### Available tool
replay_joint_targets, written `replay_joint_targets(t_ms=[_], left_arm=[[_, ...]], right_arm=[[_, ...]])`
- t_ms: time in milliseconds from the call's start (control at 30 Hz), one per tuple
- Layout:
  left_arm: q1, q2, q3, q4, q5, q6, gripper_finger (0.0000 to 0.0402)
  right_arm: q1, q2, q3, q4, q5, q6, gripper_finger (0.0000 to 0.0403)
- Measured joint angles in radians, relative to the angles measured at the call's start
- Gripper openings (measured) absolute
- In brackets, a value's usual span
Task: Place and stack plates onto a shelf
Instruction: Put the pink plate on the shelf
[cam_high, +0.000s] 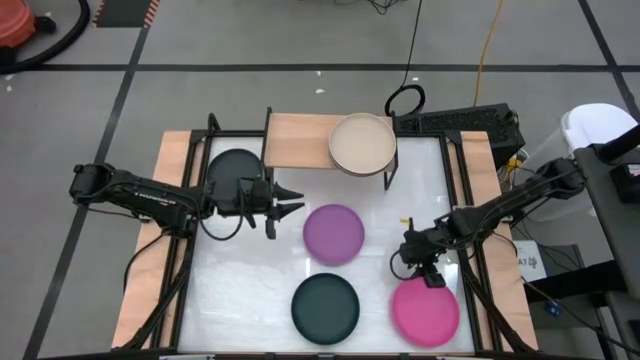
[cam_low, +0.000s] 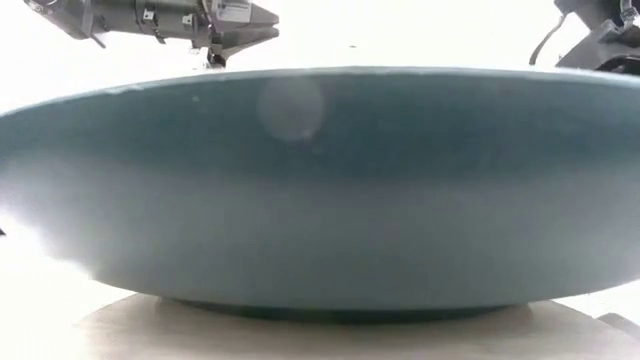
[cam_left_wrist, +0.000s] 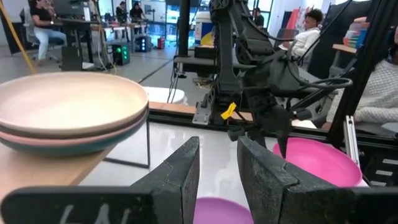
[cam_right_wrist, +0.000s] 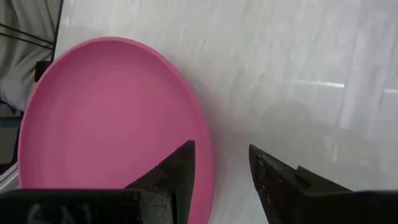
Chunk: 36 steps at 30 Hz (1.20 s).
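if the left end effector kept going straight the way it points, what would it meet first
Unclear what it would meet first: the left end effector, open and empty, points across the table, well above the purple plate.

floor: grey, crossed by black tape lines | yellow cable trailed across it | desks and seated people stood in a lit workshop behind

beige plate tops a stack on the shelf. purple plate, teal plate, magenta plate and black plate lie flat, apart.
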Motion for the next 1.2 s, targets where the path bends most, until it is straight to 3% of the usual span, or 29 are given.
replay_joint_targets(t_ms=[200, 400, 500, 667, 800, 1000, 1200], left_arm=[[0.0, 0.0, 0.0, -0.025, 0.0, -0.011, 0.0113], [0.0, 0.0, 0.0, -0.028, 0.0, -0.011, 0.0113], [0.0, 0.0, 0.0, -0.029, 0.0, -0.011, 0.0113], [0.0, 0.0, 0.0, -0.029, 0.0, -0.012, 0.0113], [0.0, 0.0, 0.0, -0.029, -0.001, -0.012, 0.0113], [0.009, -0.016, 0.0, -0.055, -0.001, -0.009, 0.0113], [0.074, -0.148, 0.001, -0.156, -0.011, 0.034, 0.0113]], right_arm=[[0.039, 0.004, -0.099, 0.181, 0.02, 0.1, 0.0132], [0.057, 0.003, -0.168, 0.22, 0.032, 0.162, 0.0127], [0.057, 0.003, -0.173, 0.222, 0.05, 0.173, 0.0099], [0.057, 0.002, -0.172, 0.225, 0.043, 0.157, 0.0013], [0.041, 0.002, -0.168, 0.233, 0.045, 0.144, 0.0005], [-0.068, -0.009, -0.051, 0.222, 0.125, 0.067, 0.0002], [-0.246, -0.011, 0.18, 0.193, 0.218, -0.145, 0.0001]])
